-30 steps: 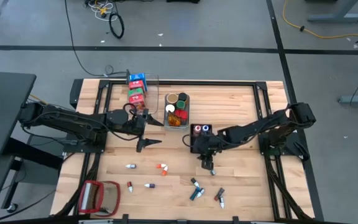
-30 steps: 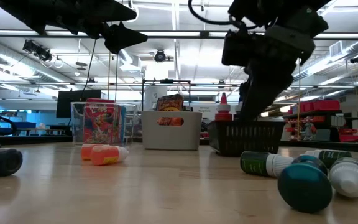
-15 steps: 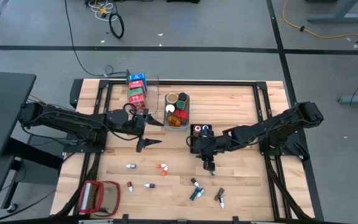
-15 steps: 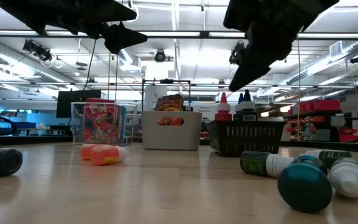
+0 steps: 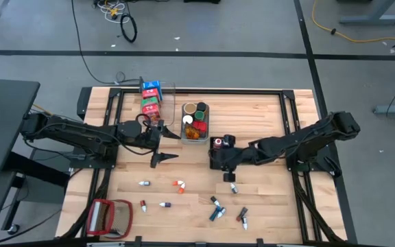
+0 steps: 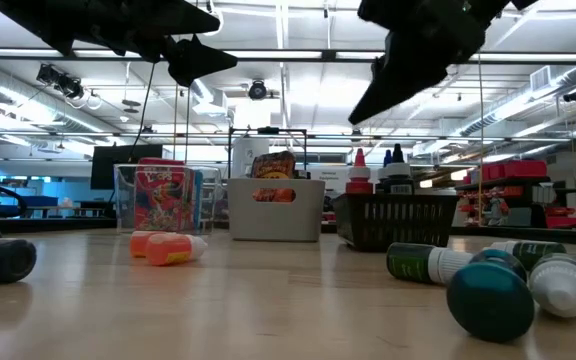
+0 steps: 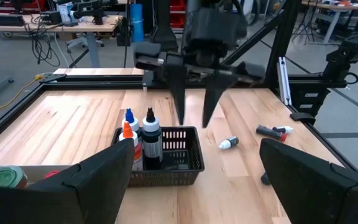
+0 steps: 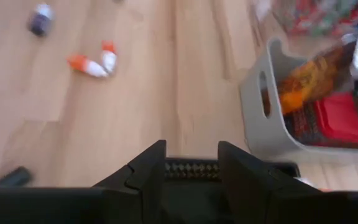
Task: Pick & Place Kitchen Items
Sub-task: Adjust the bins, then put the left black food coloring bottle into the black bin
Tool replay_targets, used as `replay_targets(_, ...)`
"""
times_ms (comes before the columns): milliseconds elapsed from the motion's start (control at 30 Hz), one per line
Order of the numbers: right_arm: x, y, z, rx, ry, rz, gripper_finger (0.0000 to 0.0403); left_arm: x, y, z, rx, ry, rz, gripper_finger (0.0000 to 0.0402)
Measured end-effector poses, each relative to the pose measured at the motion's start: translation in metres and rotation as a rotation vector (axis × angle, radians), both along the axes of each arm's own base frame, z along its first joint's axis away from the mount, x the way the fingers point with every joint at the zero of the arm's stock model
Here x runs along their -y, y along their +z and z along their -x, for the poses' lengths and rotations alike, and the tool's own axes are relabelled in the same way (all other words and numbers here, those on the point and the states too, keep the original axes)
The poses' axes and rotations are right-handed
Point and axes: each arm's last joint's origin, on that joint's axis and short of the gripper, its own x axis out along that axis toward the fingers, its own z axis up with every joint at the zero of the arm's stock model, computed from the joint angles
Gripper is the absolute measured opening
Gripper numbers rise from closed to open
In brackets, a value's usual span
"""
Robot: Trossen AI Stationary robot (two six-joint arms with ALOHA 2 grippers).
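I have the right gripper above the black basket mid-bench, jaws parted, empty. Left gripper hovers wide open. Small bottles lie near the front edge.

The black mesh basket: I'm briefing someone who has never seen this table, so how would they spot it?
On the wooden table, three bins sit toward the far edge. The black mesh basket is the one nearest the right arm, beside the grey bin. It alone is dark latticework, and small bottles stand upright in it.
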Motion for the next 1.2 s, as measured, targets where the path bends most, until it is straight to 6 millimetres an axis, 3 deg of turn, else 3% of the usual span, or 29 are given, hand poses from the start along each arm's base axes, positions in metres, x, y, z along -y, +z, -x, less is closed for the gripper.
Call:
replay_targets(133, 0.003, 0.019, 0.011, 0.043, 0.026, -0.053, 0.0156, 0.0, 0.001, 0.0, 0.012, 0.0, 0.0, 0.0355)
replay_targets(367, 0.01, 0.056, 0.055, 0.162, 0.078, -0.05, 0.0156, -0.001, 0.006, -0.001, 0.062, 0.02, -0.03, 0.0355)
replay_targets(533, 0.021, 0.043, 0.084, 0.356, 0.135, 0.02, 0.0156, -0.001, 0.006, -0.001, 0.062, 0.033, 0.026, 0.0355)
replay_targets(800, 0.054, 0.03, 0.123, 0.507, -0.249, 0.111, 0.0156, -0.004, 0.011, -0.001, 0.112, 0.141, 0.033, 0.0355)
replay_targets(1000, 0.06, 0.029, 0.128, 0.597, -0.335, 0.124, 0.0156, -0.009, 0.004, 0.0, 0.05, 0.324, 0.011, 0.0355)
replay_targets(1200, 0.066, 0.039, 0.122, 0.688, -0.382, 0.267, 0.0156, -0.008, -0.001, 0.0, -0.083, 0.259, -0.045, 0.0349)
